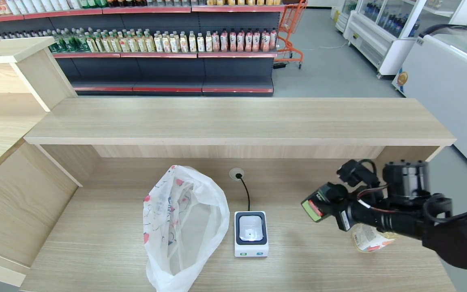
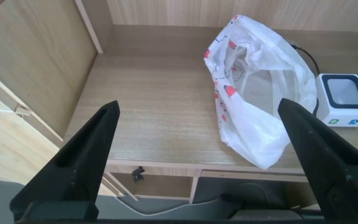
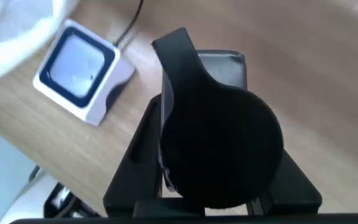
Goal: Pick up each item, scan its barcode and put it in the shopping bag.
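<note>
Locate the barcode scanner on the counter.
Head view: the scanner sits midway along the counter, just right of the shopping bag, its cable running back to a hole.

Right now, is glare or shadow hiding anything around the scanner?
Head view: a pale reflection sits on the scanner window; the shopping bag casts only a faint shadow. Left wrist view: the window looks evenly pale. Right wrist view: it glares bluish-white, frame plain.

The scanner [image 1: 251, 234] is sitting on the counter [image 1: 95, 243]. The shopping bag [image 1: 181, 227] is lying just beside the scanner, on its left. 1 cable [image 1: 246, 190] is running from the scanner back to a hole [image 1: 236, 174] behind it. 1 bottle [image 1: 368, 240] is resting well to the scanner's right.
</note>
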Motion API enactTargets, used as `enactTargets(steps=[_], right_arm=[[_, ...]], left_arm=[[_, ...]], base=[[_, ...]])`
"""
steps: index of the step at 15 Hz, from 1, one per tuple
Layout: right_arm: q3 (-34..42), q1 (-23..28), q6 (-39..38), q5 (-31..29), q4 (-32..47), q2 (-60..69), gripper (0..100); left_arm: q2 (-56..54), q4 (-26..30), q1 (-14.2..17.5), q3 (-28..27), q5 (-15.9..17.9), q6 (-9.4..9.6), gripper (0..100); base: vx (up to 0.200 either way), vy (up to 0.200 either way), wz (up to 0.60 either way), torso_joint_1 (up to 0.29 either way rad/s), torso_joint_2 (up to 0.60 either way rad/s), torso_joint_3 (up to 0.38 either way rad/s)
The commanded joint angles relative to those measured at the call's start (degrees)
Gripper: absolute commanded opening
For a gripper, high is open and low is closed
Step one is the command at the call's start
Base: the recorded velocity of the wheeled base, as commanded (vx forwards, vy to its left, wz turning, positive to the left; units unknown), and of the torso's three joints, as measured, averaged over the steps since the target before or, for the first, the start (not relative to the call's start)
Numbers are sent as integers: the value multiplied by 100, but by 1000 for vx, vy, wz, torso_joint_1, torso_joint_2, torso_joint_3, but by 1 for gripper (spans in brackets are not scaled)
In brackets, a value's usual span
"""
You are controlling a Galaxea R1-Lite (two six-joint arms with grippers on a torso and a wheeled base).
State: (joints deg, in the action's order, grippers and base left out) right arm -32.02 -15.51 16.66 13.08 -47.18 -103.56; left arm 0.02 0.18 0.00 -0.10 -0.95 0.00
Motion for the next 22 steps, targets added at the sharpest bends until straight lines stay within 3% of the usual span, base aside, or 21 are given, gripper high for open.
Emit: enactTargets(steps=[1, 3, 4, 5, 6, 7, 10, 12, 14, 18, 20, 22], right_arm=[[566, 74, 346, 142, -714, 1426, 0], [1427, 118, 1955, 1346, -1795, 1787, 0], [1445, 127, 2016, 1408, -1821, 1795, 0], [1471, 443, 3247, 2867, -1848, 1910, 0], [1445, 593, 4398, 3957, -1628, 1883, 0], [1409, 619, 5822, 4545, -1232, 1839, 0], [1357, 303, 9487, 5134, 543, 1743, 0], [1251, 144, 10295, 4967, 1545, 1787, 0], [1076, -190, 11570, 4871, 2116, 1734, 0], [891, -260, 12282, 5143, 2055, 1725, 0], [680, -585, 12967, 5574, 2028, 1778, 0], [654, -1051, 13152, 5670, 2002, 1707, 0]], left_arm=[[-2, -1, 0, 1, -2, 0, 100], [-2, -1, 0, 1, -2, 0, 100], [-2, -1, 0, 1, -2, 0, 100], [-2, -1, 0, 1, -2, 0, 100], [-2, -1, 0, 1, -2, 0, 100], [-2, -1, 0, 1, -2, 0, 100], [-2, -1, 0, 1, -2, 0, 100], [-2, -1, 0, 1, -2, 0, 100], [-2, -1, 0, 1, -2, 0, 100], [-2, -1, 0, 1, -2, 0, 100], [-2, -1, 0, 1, -2, 0, 100], [-2, -1, 0, 1, -2, 0, 100]], base=[[0, 0, 0, 0, 0, 0], [0, 0, 0, 0, 0, 0], [0, 0, 0, 0, 0, 0], [0, 0, 0, 0, 0, 0], [0, 0, 0, 0, 0, 0], [0, 0, 0, 0, 0, 0], [0, 0, 0, 0, 0, 0], [0, 0, 0, 0, 0, 0], [0, 0, 0, 0, 0, 0], [0, 0, 0, 0, 0, 0], [0, 0, 0, 0, 0, 0], [0, 0, 0, 0, 0, 0]])
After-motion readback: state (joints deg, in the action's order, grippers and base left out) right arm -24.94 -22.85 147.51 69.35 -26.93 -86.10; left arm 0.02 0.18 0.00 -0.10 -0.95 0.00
